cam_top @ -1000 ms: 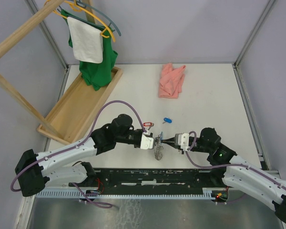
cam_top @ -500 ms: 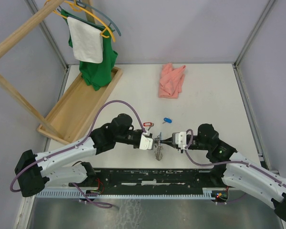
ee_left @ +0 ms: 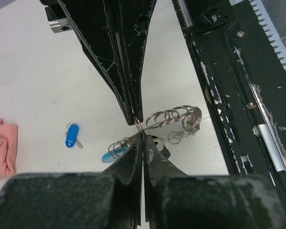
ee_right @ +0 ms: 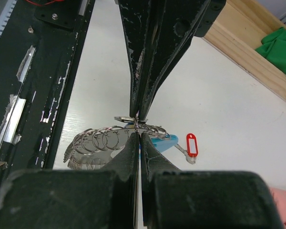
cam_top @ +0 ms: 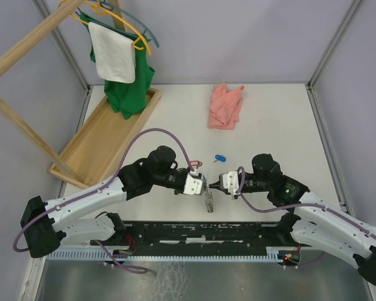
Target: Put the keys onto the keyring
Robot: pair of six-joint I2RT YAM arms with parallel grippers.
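Note:
The keyring [cam_top: 208,200], a loop strung with many small silvery rings [ee_left: 174,116], hangs well above the table between my two grippers. Its light-blue tag [ee_left: 109,156] [ee_right: 163,142] shows below the rings. My left gripper [cam_top: 203,184] [ee_left: 142,135] and right gripper [cam_top: 212,184] [ee_right: 139,134] meet tip to tip, each shut on the ring wire. A silver key head [ee_left: 155,142] with a dark tag sits right at the left fingertips. A blue-tagged key [cam_top: 220,158] [ee_left: 72,135] and a red-tagged key [cam_top: 195,163] [ee_right: 192,145] lie loose on the table.
A pink cloth [cam_top: 225,105] lies at the back middle. A wooden tray [cam_top: 106,138] stands at the left, with a green garment and a white towel [cam_top: 114,53] on hangers above it. The black base rail [cam_top: 207,232] runs along the near edge.
The right arm has pushed left and slightly away from the near edge. Both grippers stay shut tip to tip with the keyring hanging between them.

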